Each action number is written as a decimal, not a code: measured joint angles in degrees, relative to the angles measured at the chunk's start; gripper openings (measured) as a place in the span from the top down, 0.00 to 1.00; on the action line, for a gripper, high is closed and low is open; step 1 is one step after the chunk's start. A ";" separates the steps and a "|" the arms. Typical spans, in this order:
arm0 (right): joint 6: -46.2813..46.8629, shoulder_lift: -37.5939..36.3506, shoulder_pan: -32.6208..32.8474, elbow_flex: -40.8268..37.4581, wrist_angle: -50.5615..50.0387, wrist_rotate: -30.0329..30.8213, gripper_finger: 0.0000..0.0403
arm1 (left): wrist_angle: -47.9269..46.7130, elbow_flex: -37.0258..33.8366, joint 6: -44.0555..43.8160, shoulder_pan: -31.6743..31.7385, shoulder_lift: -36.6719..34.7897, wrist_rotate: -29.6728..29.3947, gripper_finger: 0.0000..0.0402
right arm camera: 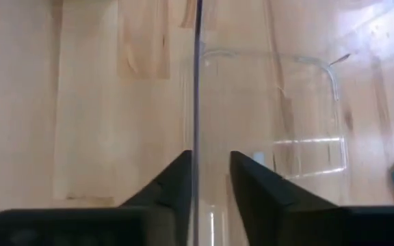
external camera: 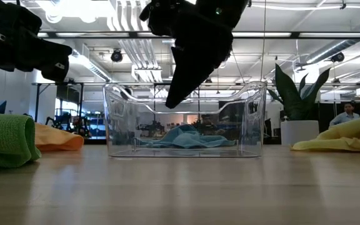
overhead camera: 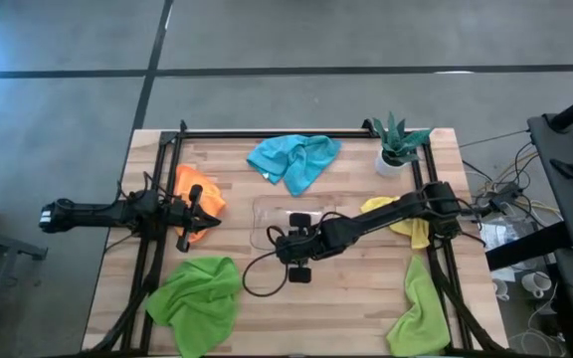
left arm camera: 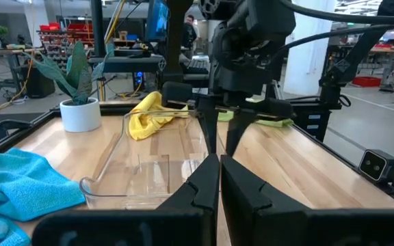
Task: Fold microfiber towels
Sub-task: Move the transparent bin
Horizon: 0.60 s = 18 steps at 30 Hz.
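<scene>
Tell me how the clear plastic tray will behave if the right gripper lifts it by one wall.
The clear tray looks thin-walled and empty, so probably light and slightly flexible. The right gripper straddles just one wall edge, so the tray would likely tilt. Smooth plastic may slip.
</scene>
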 joint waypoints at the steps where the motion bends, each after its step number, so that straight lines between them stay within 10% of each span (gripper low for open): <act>1: 0.11 -0.02 -0.14 0.00 -0.66 0.02 0.83 | 0.00 0.00 -0.01 0.01 -0.06 0.00 1.00; 18: -6.27 -0.50 -8.43 0.24 -6.27 0.09 0.97 | 0.00 0.00 -0.02 0.00 0.01 0.00 1.00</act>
